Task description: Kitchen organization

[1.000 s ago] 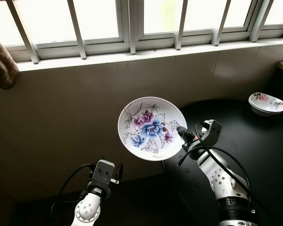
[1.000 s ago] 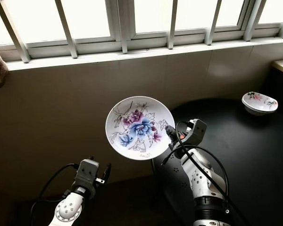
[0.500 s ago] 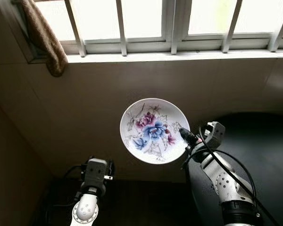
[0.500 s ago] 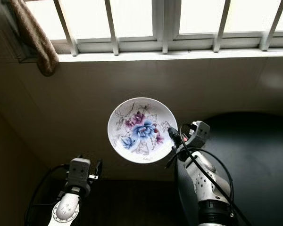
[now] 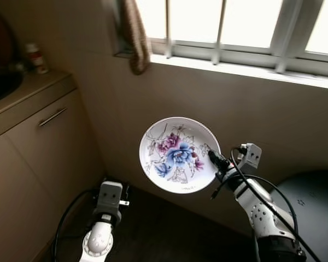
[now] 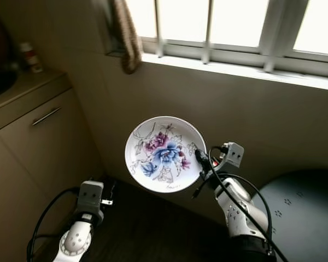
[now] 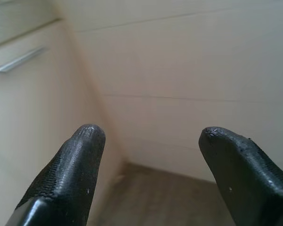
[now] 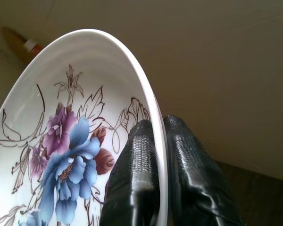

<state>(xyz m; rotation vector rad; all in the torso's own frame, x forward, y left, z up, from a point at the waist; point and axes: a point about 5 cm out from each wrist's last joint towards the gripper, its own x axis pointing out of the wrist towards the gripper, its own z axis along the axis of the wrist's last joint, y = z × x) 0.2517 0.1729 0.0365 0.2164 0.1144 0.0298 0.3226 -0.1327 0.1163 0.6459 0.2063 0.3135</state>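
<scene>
One white round porcelain plate with blue-purple flowers (image 5: 179, 155), mid-frame, tilted face-up toward camera, rim pinched by right pincer (image 5: 214, 159) from its right edge. Left pincer (image 7: 151, 160) wide, empty, lower left. Beige cabinet bench (image 5: 27, 98) lies upper left: plate must travel left.

One plate (image 5: 178, 155) (floral), two grippers, one hanging cloth (image 5: 133, 34), perhaps one bottle (image 5: 34, 57).

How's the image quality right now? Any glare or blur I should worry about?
Eye views: the barred window is blown out white, while the white floral plate stays sharp and evenly lit. Left wrist view: the open left end effector is slightly soft and the beige cabinet behind looks washed out. Right wrist view: crisp on the right end effector pinching the plate's rim.
</scene>
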